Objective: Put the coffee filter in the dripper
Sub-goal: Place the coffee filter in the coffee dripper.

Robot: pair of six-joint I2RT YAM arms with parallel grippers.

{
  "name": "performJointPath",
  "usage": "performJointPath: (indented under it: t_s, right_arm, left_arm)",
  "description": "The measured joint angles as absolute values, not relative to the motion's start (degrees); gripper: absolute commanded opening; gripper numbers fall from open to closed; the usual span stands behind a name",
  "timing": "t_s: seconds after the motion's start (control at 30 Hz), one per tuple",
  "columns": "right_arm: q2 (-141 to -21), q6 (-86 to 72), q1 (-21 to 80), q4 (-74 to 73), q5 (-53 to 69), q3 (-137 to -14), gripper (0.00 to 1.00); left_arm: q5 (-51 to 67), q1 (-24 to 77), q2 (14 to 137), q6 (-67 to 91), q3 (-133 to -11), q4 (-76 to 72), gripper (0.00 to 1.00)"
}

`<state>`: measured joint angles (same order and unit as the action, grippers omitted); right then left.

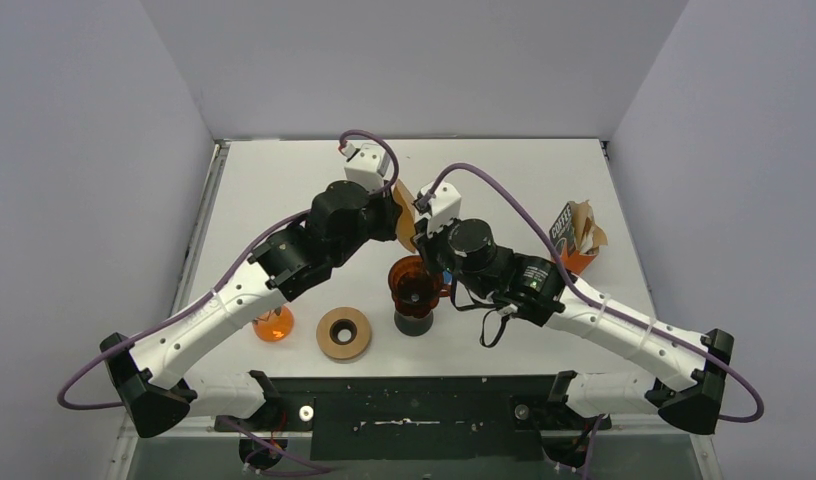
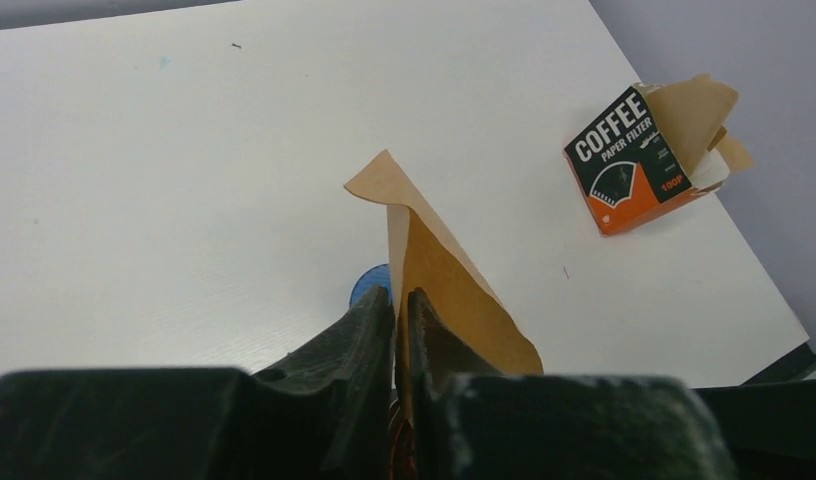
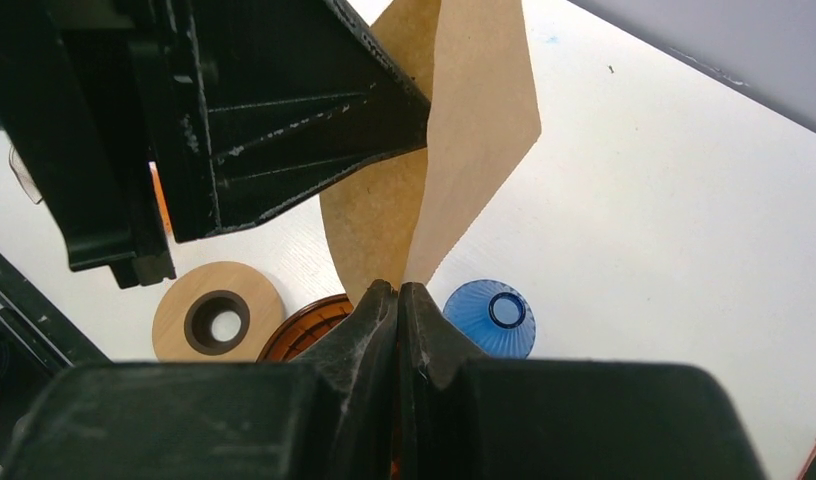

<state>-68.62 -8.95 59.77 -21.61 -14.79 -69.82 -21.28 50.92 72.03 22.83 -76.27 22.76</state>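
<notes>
Filter (image 2: 439,270): brown paper, thin, matte; two panels stand at an angle to each other, with one corner poking up.
Location: in the air over the table (image 2: 184,150), held between the two arms near the orange dripper (image 1: 416,283); not yet in it.
Left gripper (image 2: 399,315): closed on one edge of the filter, with paper pinched between the fingertips.
Right gripper (image 3: 399,300): closed on the lower edge; jaws pressed together, paper rising from between them.
Handling: judged very light and limp. It creases or tears under a hard pull and can slip out of a loose pinch.
Grip point: best taken near the open rim, one layer per gripper, so that drawing the layers apart opens the cone. Whether each gripper holds one layer or both cannot be told.
Next move: likely open the cone, then lower it tip first into the dripper.
Nearby: filter box (image 2: 629,165), blue cone (image 3: 489,320), wooden ring (image 3: 219,320).
</notes>
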Motion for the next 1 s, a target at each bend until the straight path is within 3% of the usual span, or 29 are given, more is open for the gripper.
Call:
performJointPath:
  t_s: [0.03, 0.37, 0.7, 1.0]
  right_arm:
    - [-68.2, -9.3, 60.0, -21.1, -15.2, -69.2, 0.00]
    - [-65.3, -11.9, 60.4, -17.0, -19.6, -66.6, 0.00]
    - [-67.6, -12.9, 60.4, -15.9, -22.3, -67.1, 0.18]
    - [-70.8, -12.8, 60.4, -15.0, -24.5, -68.4, 0.26]
  left_arm:
    - [-21.1, 50.9, 72.1, 22.8, -76.3, 22.8, 0.00]
    - [-19.6, 50.9, 72.1, 22.4, -76.3, 22.9, 0.00]
    - [-18.9, 51.0, 71.7, 22.3, -76.3, 23.0, 0.00]
    - [-18.3, 51.3, 70.5, 22.3, -76.3, 23.4, 0.00]
